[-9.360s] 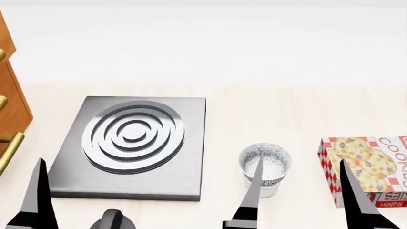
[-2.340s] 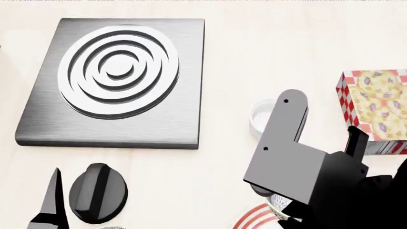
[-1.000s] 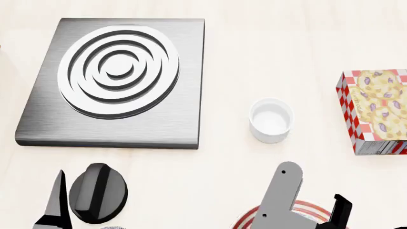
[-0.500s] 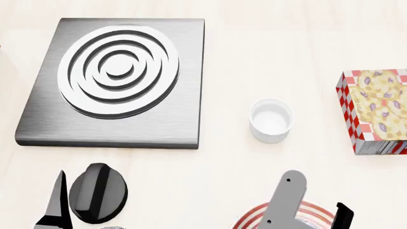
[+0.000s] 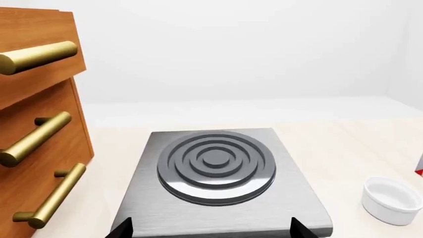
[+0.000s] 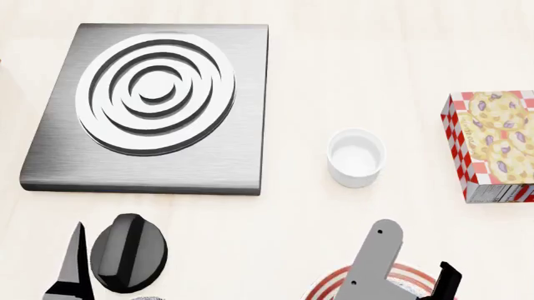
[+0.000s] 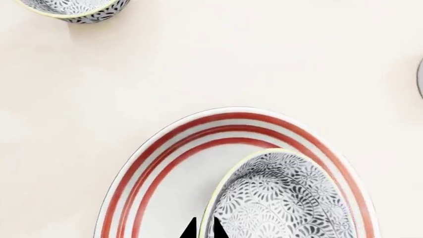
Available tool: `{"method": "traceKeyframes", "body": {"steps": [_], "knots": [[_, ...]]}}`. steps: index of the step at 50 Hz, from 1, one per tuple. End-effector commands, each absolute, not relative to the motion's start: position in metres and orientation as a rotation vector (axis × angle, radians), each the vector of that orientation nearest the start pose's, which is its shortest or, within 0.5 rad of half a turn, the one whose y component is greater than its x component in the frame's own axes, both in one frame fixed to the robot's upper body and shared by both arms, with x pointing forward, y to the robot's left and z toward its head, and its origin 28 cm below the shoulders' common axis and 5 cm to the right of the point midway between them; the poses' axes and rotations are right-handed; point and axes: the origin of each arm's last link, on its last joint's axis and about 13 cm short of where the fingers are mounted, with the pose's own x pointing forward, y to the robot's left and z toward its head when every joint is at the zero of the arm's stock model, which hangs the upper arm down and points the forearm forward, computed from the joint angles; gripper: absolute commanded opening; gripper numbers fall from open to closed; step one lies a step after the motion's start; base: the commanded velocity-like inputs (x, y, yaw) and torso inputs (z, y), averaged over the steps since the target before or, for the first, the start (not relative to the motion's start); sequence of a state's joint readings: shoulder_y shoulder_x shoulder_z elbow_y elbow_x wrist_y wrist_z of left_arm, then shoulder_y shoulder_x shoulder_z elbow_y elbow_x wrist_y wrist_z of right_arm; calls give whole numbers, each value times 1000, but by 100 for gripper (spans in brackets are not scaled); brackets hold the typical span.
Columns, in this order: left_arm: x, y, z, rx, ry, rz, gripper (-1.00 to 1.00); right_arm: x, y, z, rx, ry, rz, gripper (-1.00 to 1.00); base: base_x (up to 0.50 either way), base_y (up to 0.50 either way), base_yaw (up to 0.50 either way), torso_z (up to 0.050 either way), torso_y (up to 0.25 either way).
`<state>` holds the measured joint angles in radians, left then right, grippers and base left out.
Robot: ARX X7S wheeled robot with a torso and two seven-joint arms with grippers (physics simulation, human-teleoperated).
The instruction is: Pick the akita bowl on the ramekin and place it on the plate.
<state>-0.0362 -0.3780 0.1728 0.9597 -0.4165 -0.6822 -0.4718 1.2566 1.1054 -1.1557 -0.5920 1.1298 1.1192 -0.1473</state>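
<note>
In the right wrist view the akita bowl (image 7: pixel 278 198), speckled grey-black with a pale rim, lies over the white inside of the red-ringed plate (image 7: pixel 152 163). My right gripper (image 7: pixel 203 232) is shut on the bowl's rim, one tip inside and one outside. Whether the bowl rests on the plate, I cannot tell. The white ramekin (image 6: pixel 356 156) (image 5: pixel 390 198) stands bare on the counter. In the head view only the right arm's grey link (image 6: pixel 374 262) and a strip of the plate (image 6: pixel 329 284) show. My left gripper (image 5: pixel 210 230) hangs open before the stove plate.
A grey stove plate (image 6: pixel 50 169) with a ringed burner fills the left. A black knob (image 6: pixel 127 252) sits near it, a cookie box (image 6: pixel 492 147) at the right, wooden drawers (image 5: pixel 39 148) at the far left. A second speckled bowl (image 7: pixel 73 7) stands beyond the plate.
The bowl, once on the ramekin, has been carried over the plate. In the last second the right arm's link shifted slightly left and up; the left arm has not moved.
</note>
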Motion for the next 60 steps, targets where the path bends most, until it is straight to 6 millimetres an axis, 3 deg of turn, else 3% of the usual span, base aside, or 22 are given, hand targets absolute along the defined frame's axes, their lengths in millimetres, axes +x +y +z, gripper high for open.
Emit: {"method": "traceKeyframes", "body": {"steps": [1, 30, 31, 47, 60], "knots": [[157, 202, 155, -3, -236, -70, 100, 221, -182, 204, -692, 688, 837, -100, 0, 0, 0, 0, 0], [158, 202, 154, 3, -236, -70, 100, 222, -180, 192, -673, 684, 823, -100, 0, 0, 0, 0, 0], [158, 202, 154, 4, -235, -70, 100, 224, -180, 192, -669, 683, 807, 100, 0, 0, 0, 0, 0], [158, 201, 153, 3, -232, -75, 100, 224, -178, 193, -675, 658, 798, 100, 0, 0, 0, 0, 0], [157, 201, 153, 3, -228, -80, 100, 225, -172, 198, -602, 523, 804, 100, 0, 0, 0, 0, 0]]}}
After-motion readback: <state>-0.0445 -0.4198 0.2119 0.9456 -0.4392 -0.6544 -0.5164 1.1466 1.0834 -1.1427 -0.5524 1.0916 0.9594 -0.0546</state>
